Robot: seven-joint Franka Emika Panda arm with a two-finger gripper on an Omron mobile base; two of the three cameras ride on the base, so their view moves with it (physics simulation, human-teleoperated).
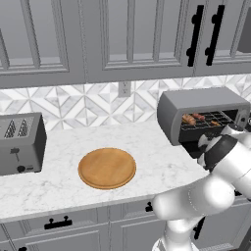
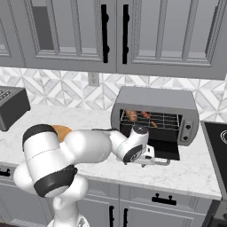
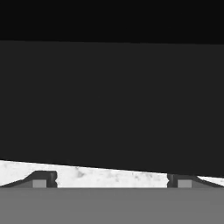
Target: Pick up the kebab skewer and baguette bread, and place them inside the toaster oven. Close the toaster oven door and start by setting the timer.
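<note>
The toaster oven (image 2: 153, 103) stands at the counter's right with its door (image 2: 165, 150) folded down flat. On its wire rack lie the golden-brown baguette bread (image 2: 131, 115) and, to its right, the kebab skewer (image 2: 146, 116); both also show in the left base view, the bread (image 1: 188, 119) and the skewer (image 1: 199, 116). My gripper (image 2: 156, 161) sits low at the door's front edge, just above the counter. In the hand view its fingertips (image 3: 43, 179) stand wide apart, open and empty, with the dark door panel (image 3: 112, 100) close ahead.
A round wooden board (image 1: 107, 167) lies mid-counter and a grey slot toaster (image 1: 19, 142) stands at the left. A dark cooktop (image 2: 217, 146) borders the oven's right side. Upper cabinets hang above; my arm (image 1: 223, 157) crosses in front of the oven.
</note>
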